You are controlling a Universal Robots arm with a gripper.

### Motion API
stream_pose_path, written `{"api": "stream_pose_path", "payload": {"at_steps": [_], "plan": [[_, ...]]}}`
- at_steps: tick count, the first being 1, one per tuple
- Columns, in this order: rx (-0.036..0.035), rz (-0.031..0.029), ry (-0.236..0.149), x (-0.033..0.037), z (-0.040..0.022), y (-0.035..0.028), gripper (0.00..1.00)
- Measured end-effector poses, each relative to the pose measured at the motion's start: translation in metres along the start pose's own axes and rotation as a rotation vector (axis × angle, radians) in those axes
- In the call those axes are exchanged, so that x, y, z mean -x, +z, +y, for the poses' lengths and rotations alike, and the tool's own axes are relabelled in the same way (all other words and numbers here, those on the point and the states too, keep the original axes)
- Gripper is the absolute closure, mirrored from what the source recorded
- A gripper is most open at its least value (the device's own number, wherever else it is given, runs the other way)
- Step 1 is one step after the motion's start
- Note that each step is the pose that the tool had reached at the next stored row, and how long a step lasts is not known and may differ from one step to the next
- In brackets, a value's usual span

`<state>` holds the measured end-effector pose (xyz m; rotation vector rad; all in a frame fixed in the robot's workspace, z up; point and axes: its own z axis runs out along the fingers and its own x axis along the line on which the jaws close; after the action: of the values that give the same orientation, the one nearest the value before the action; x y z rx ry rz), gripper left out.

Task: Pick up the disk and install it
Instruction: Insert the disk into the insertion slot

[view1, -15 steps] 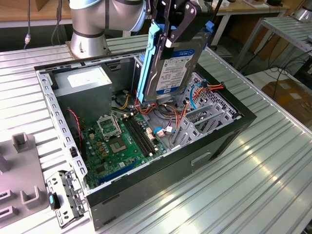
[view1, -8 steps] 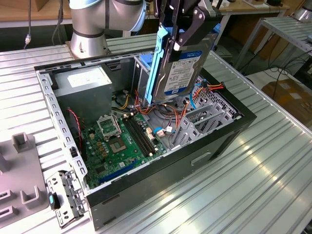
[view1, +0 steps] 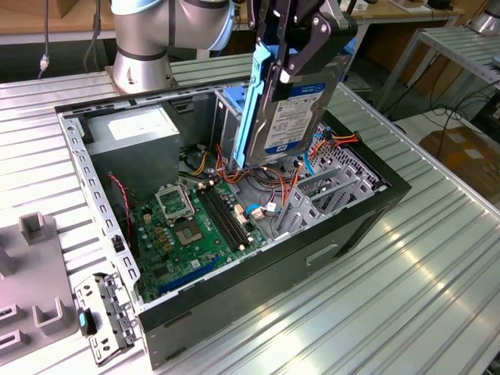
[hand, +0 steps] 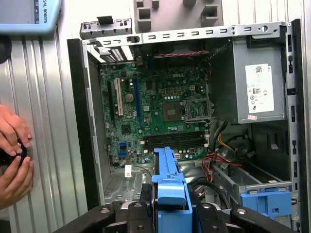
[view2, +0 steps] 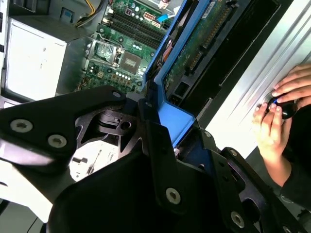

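- Ribbed bare-metal bench under everything; workshop floor with loose cables and one cardboard box off to the exterior view's right, and a second metal table behind.
- One open black computer case lying on its side on the bench, with one green motherboard and one grey power supply inside.
- One grey fixture block on the bench at the exterior view's left, near the case.
- One disk, label outward, on edge and tilted, held in the air over the drive-cage end of the case; one blue side rail along its edge.
- One gripper, fingers clamped across the disk's two faces.
- Two hands of a person at the bench beside the case, pinching a small dark object.
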<state>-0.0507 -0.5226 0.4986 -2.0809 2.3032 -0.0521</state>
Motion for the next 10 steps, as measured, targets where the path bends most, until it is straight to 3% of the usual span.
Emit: {"api": "stream_pose_path", "payload": {"at_steps": [2,3,7,10], "plan": [[0.0000,0.0000,0.000,-0.0107,-0.0012,0.0016,0.63],[-0.0001,-0.0002,0.000,-0.0128,-0.0034,0.0033,0.63],[0.0000,0.0003,0.000,-0.0134,-0.0142,0.0062,0.63],[0.0011,0.0001,0.000,-0.0129,-0.0284,0.0079,0.63]]}}
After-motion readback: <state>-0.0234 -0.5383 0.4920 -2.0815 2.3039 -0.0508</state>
